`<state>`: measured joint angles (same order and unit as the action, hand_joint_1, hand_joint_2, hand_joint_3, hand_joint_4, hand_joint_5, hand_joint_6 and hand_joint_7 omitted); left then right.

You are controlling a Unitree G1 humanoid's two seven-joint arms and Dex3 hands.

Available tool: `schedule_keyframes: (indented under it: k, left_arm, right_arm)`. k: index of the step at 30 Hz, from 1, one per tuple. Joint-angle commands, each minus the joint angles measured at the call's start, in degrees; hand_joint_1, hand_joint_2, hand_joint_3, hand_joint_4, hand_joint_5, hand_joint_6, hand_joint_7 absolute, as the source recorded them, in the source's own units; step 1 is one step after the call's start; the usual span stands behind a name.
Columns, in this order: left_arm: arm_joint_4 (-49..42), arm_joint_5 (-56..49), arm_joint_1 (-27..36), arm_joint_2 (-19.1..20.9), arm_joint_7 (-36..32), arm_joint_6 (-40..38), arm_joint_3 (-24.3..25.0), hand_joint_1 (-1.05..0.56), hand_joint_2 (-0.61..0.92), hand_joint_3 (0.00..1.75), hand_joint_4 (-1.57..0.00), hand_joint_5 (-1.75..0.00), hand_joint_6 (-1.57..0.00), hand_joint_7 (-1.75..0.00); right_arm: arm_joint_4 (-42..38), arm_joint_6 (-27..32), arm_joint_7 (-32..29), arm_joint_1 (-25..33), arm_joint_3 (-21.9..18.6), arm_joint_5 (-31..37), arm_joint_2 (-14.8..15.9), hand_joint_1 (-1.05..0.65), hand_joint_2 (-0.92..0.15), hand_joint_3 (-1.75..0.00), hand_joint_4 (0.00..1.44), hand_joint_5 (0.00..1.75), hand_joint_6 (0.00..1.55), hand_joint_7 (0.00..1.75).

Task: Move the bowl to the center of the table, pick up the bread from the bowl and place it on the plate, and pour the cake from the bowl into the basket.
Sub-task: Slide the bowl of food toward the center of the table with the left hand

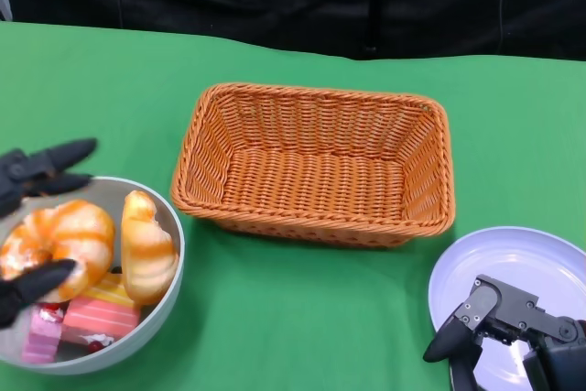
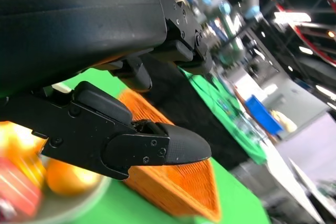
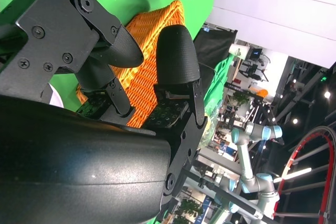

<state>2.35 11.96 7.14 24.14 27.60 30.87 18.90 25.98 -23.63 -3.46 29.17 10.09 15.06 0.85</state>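
Two glossy breads (image 1: 92, 243) in round bowl (image 1: 163, 304); woven rectangular basket (image 1: 316, 164)

The head view looks down from above the near edge of the green table (image 1: 275, 318), taking in the basket (image 1: 316, 162) at centre frame, the bowl (image 1: 165, 304) at lower left and the plate (image 1: 513, 267) at lower right. Both wrist views sit close behind their own hands, tilted sideways, black fingers filling the frame. All three views share the basket (image 3: 149, 72) (image 2: 178, 182).
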Motion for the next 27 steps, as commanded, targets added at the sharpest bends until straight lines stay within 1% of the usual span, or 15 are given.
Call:
schedule_keyframes:
  k: [1, 4, 5, 7, 9, 13, 14, 16, 17, 20, 23, 24, 25, 27]
  left_arm:
    - [-4.70, -1.04, -2.35, 1.63, -1.97, 2.21, 2.66, -0.73, 0.92, 0.49, -0.09, -0.67, -0.34, -0.09]
    - [-8.97, -2.26, -3.87, 2.34, -3.20, 3.45, 3.76, -0.71, 0.92, 0.49, -0.01, -0.68, -0.30, -0.07]
    - [-10.37, -4.10, -4.17, 2.58, -4.99, 2.78, 4.29, -0.71, 0.92, 0.49, -0.01, -0.68, -0.29, -0.07]
    - [-12.04, -8.28, -4.29, 3.19, -8.64, 0.90, 5.10, -0.73, 0.92, 0.50, 0.00, -0.56, -0.27, -0.06]
    - [-13.03, -11.07, -4.38, 3.61, -11.18, -0.09, 5.22, -0.71, 0.92, 0.51, 0.00, -0.49, -0.26, -0.05]
    - [-15.18, -14.42, -4.71, 4.46, -14.07, -1.75, 4.38, -0.63, 0.92, 0.50, 0.00, -0.37, -0.23, -0.03]
    - [-15.72, -15.01, -4.84, 4.59, -14.46, -2.84, 3.99, -0.63, 0.92, 0.50, 0.00, -0.36, -0.23, -0.03]
    - [-17.35, -17.08, -5.42, 5.13, -15.49, -4.44, 2.94, -0.63, 0.92, 0.54, 0.00, -0.25, -0.18, -0.01]
    - [-17.81, -17.71, -5.60, 5.33, -15.88, -4.92, 2.58, -0.63, 0.92, 0.55, 0.00, -0.23, -0.17, -0.01]
    - [-19.73, -18.22, -6.87, 5.32, -16.35, -8.55, 1.32, -0.61, 0.92, 0.54, 0.00, -0.24, -0.16, -0.01]
    - [-19.95, -18.06, -7.05, 5.55, -16.68, -9.38, 0.82, -0.60, 0.92, 0.54, 0.00, -0.25, -0.16, -0.01]
    - [-21.11, -19.29, -7.90, 6.28, -15.73, -13.09, -0.66, -0.60, 0.92, 0.54, 0.00, -0.25, -0.16, -0.01]
    - [-21.95, -20.19, -8.53, 6.85, -15.04, -15.95, -1.81, -0.64, 0.92, 0.56, 0.00, -0.28, -0.16, -0.01]
    - [-23.07, -20.65, -9.54, 7.55, -13.97, -20.13, -3.34, -0.65, 0.92, 0.56, 0.00, -0.30, -0.16, -0.01]
  right_arm:
    - [-0.01, -0.41, -0.13, 0.02, -0.13, -0.04, 0.40, -0.05, -0.28, -1.53, 0.93, 1.75, 0.83, 1.35]
    - [0.09, -0.25, -0.02, 0.02, -0.10, -0.14, 0.42, -0.05, -0.28, -1.53, 0.92, 1.75, 0.83, 1.35]
    - [0.25, 0.00, 0.01, 0.09, -0.02, -0.26, 0.31, -0.05, -0.28, -1.53, 0.92, 1.75, 0.83, 1.35]
    - [0.46, 0.13, -0.05, 0.23, 0.09, -0.20, 0.19, -0.05, -0.28, -1.53, 0.92, 1.75, 0.83, 1.35]
    - [0.44, -0.08, -0.21, 0.19, 0.07, 0.19, 0.21, -0.04, -0.28, -1.53, 0.91, 1.75, 0.83, 1.35]
    - [0.85, 0.31, -0.06, 0.34, 0.16, 0.19, 0.20, -0.04, -0.27, -1.54, 0.91, 1.75, 0.83, 1.35]
    - [0.91, 0.31, -0.04, 0.36, 0.17, 0.23, 0.24, -0.04, -0.27, -1.54, 0.91, 1.75, 0.83, 1.35]
    - [0.81, 0.02, -0.04, 0.31, 0.10, 0.40, 0.41, -0.04, -0.28, -1.54, 0.92, 1.75, 0.83, 1.35]
    - [0.77, -0.07, -0.04, 0.29, 0.08, 0.45, 0.45, -0.04, -0.28, -1.54, 0.92, 1.75, 0.83, 1.35]
    - [0.70, -0.13, -0.13, 0.21, 0.02, 0.54, 0.42, -0.04, -0.28, -1.54, 0.92, 1.75, 0.83, 1.35]
    - [0.71, -0.10, -0.14, 0.21, 0.02, 0.55, 0.40, -0.04, -0.28, -1.54, 0.93, 1.75, 0.83, 1.35]
    - [0.88, -0.11, -0.17, 0.40, 0.01, 0.56, 0.38, -0.04, -0.28, -1.54, 0.93, 1.75, 0.83, 1.35]
    - [1.02, -0.11, -0.20, 0.54, 0.01, 0.56, 0.36, -0.04, -0.28, -1.53, 0.92, 1.75, 0.83, 1.35]
    - [1.37, 0.07, -0.21, 0.83, 0.09, 0.61, 0.28, -0.04, -0.28, -1.52, 0.92, 1.75, 0.83, 1.35]
